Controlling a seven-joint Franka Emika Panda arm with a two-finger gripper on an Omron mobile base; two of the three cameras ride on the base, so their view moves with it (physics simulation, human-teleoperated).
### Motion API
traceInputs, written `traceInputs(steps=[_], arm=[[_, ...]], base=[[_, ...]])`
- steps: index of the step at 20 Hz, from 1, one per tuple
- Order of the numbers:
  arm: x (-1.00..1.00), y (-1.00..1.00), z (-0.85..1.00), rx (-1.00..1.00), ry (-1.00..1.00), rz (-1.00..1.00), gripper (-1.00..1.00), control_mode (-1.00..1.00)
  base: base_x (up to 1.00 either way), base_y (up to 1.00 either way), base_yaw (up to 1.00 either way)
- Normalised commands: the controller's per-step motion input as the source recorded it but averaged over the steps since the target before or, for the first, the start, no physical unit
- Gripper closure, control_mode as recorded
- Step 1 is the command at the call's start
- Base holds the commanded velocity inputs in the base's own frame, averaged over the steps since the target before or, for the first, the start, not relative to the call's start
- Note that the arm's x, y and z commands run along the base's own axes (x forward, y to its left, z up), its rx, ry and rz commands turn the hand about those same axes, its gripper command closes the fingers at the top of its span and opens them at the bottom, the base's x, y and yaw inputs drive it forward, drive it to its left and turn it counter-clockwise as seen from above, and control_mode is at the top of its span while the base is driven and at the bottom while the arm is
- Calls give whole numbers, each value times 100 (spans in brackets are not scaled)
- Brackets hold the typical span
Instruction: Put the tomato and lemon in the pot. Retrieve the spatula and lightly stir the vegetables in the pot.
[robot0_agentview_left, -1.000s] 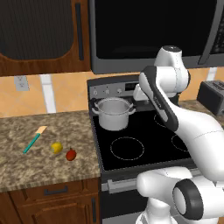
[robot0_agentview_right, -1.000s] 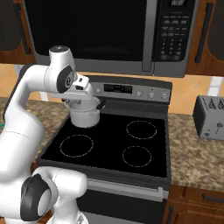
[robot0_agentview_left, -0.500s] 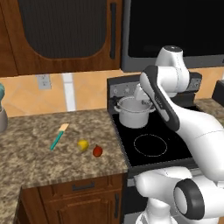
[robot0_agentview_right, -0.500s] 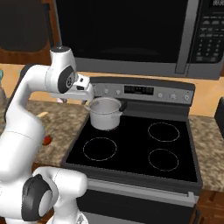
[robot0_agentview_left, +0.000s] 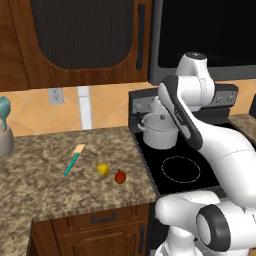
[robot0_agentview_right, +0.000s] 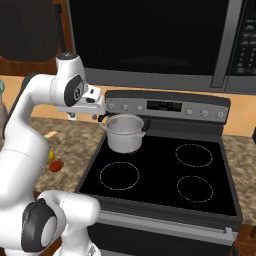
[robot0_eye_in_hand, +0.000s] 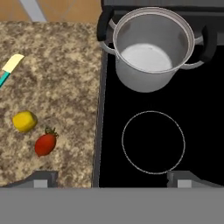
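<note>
The empty silver pot (robot0_eye_in_hand: 151, 48) stands on the stove's back left burner, also seen from the sides as the pot (robot0_agentview_left: 160, 131) (robot0_agentview_right: 125, 132). My gripper (robot0_eye_in_hand: 113, 179) (robot0_agentview_right: 102, 116) hangs open in front and to the left of it, holding nothing, with its fingertips (robot0_eye_in_hand: 41, 178) wide apart. On the granite counter left of the stove lie the yellow lemon (robot0_agentview_left: 102, 170) (robot0_eye_in_hand: 24, 121) and the red tomato (robot0_agentview_left: 120, 176) (robot0_eye_in_hand: 45, 144), close together. The spatula (robot0_agentview_left: 74, 159) lies farther left and back, teal handle toward the front, its tan blade (robot0_eye_in_hand: 12, 63) at the hand view's edge.
A thick teal utensil in a grey holder (robot0_agentview_left: 4, 132) stands at the counter's far left. The black stovetop (robot0_agentview_right: 160, 175) has free burners in front of and right of the pot. A microwave (robot0_agentview_right: 150, 40) hangs above the stove.
The base has driven left, so the whole scene slid right in both base views and the counter came into view. The gripper's jaws have opened wide.
</note>
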Motion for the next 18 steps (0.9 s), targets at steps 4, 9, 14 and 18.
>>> traceInputs(steps=[4, 9, 14, 18], arm=[[-4, 28, -1, 0, 0, 0, -100, -100], [-32, 79, -32, -1, 2, 0, -100, -100], [-2, 99, -68, -5, 9, 0, -100, -100], [0, 88, -82, -3, 9, -1, -100, -100]], base=[[0, 0, 0], [0, 0, 0], [0, 0, 0], [0, 0, 0]])
